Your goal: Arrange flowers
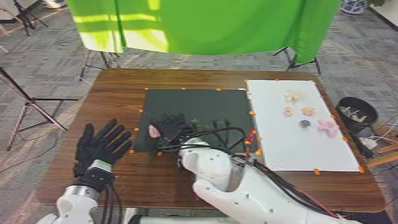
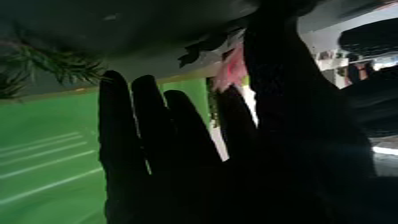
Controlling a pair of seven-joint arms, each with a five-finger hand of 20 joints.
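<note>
Over the dark mat, my right hand has a pink flower at its left side. In the right wrist view, the pink flower shows beyond the open fingers of my right hand, with dark leaves beside it; the fingers are straight. Green sprigs lie on the mat just right of that hand, and green needle-like foliage stands out in the wrist view. My left hand, fingers spread, is left of the mat.
A white board on the right carries a cream flower, small peach flowers, a dark bloom and a pink flower. Orange tabs line both surfaces. A black bin stands beyond the table's right edge.
</note>
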